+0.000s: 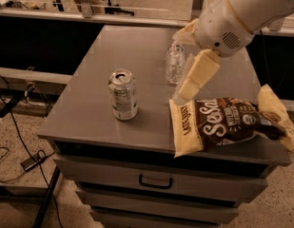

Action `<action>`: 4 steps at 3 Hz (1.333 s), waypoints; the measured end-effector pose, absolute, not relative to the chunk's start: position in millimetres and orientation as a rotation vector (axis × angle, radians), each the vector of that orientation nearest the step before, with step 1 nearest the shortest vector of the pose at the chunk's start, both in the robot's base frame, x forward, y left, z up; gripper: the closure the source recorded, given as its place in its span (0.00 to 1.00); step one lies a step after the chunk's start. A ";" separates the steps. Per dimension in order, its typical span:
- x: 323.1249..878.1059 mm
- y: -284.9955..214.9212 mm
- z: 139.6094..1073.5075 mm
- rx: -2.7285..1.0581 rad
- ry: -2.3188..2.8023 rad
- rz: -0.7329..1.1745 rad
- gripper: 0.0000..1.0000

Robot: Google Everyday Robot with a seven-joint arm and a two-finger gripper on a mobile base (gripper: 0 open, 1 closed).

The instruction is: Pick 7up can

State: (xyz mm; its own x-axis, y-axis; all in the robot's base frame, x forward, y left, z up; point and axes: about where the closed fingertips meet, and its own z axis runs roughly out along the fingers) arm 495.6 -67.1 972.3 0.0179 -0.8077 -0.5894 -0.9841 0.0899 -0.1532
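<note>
The 7up can stands upright on the grey cabinet top, left of centre, with its silver top and pull tab showing. My gripper hangs from the white arm at the upper right, above the table and to the right of the can, well apart from it. Its cream fingers are spread open and hold nothing. The lower finger hangs over the gap between the clear bottle and the chip bag.
A clear plastic bottle lies behind the gripper, partly covered by it. A brown and cream chip bag lies at the front right edge. Cabinet drawers are below. Cables lie on the floor at left.
</note>
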 end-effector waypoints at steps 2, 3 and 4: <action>525.6 -4.3 941.1 -1.635 1.650 0.641 0.00; 531.2 24.0 930.5 -1.610 1.595 0.713 0.00; 528.1 46.9 918.5 -1.603 1.556 0.792 0.00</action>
State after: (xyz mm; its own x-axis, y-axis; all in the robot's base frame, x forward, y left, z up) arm 528.1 46.9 918.5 0.0680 -0.5295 -0.8456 -0.9953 0.0231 -0.0946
